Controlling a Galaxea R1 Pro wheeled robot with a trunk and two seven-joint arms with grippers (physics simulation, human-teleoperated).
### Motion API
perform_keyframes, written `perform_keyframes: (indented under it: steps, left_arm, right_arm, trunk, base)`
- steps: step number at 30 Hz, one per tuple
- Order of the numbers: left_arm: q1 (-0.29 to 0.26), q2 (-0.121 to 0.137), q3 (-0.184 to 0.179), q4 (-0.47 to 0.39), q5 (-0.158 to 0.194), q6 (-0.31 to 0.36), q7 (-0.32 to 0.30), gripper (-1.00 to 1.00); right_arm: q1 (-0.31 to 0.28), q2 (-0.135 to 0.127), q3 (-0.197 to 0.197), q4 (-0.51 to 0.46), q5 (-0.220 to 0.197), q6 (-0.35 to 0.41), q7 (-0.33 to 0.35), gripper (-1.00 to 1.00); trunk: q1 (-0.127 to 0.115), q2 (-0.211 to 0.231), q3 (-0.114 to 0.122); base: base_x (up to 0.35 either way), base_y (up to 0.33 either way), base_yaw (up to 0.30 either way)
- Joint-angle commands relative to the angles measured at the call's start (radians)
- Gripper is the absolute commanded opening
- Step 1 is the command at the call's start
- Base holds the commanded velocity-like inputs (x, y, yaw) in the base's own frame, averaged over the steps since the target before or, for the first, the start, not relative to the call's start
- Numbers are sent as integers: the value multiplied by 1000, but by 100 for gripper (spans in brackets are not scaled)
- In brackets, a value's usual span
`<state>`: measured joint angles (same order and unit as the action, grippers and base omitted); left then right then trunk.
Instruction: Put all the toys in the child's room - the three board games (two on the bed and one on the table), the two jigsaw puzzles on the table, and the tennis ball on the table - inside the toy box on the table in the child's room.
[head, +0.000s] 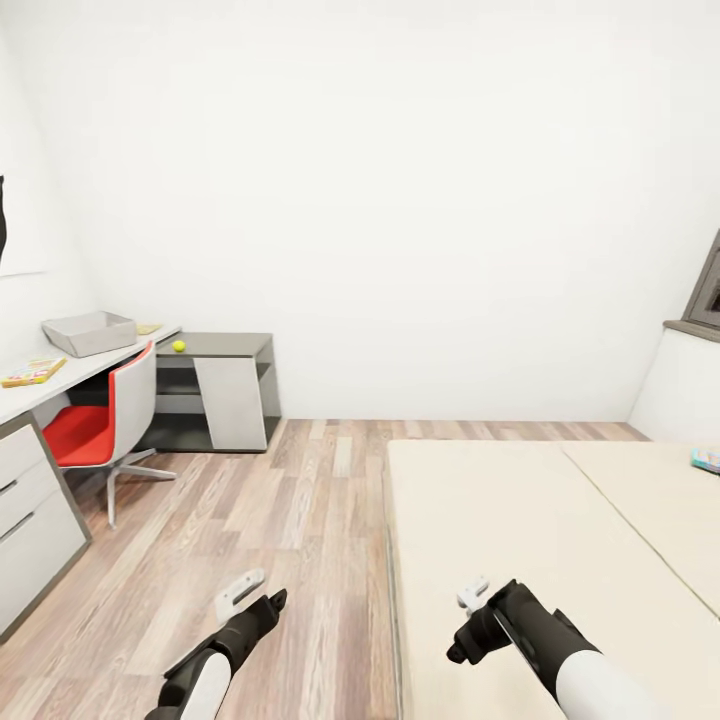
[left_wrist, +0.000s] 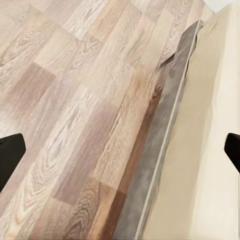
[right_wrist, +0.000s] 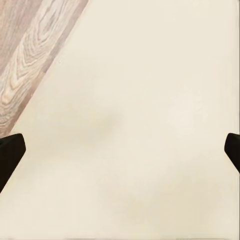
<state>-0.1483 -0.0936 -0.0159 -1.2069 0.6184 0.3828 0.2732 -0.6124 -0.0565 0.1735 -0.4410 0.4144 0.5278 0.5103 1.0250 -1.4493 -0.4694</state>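
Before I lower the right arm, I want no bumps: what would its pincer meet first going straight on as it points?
Most likely the bed: the right pincer looks straight at its bare cream top, fingers spread, nothing between. Depth is hard to judge.

I am looking into a child's bedroom in a home. A wide bed with a plain cream cover (head: 520, 560) fills the near right, standing on pale wood-plank flooring (head: 290, 520) under bare white walls (head: 400, 200). Along the left wall runs a long white tabletop (head: 75, 372) over grey drawers, with a red-seated swivel chair (head: 105, 425) tucked beneath. On it sit an open grey toy box (head: 90, 333), a colourful flat board game (head: 33, 372) and a small yellow tennis ball (head: 179, 346).
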Motion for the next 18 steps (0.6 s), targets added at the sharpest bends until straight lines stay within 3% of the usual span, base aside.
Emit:
perform_keyframes:
  steps: [1, 18]
  left_arm:
    - [0, 0, -1, -2, 11, 2, 9, 100]
    - [0, 0, -2, -2, 9, 2, 9, 100]
  right_arm:
    - [0, -1, 3, -2, 10, 2, 8, 100]
    - [0, 0, -2, -4, 8, -17, 5, 100]
  trunk:
    - [0, -1, -1]
    - [0, -1, -1]
  base:
    - [0, -98, 0]
    - [0, -31, 0]
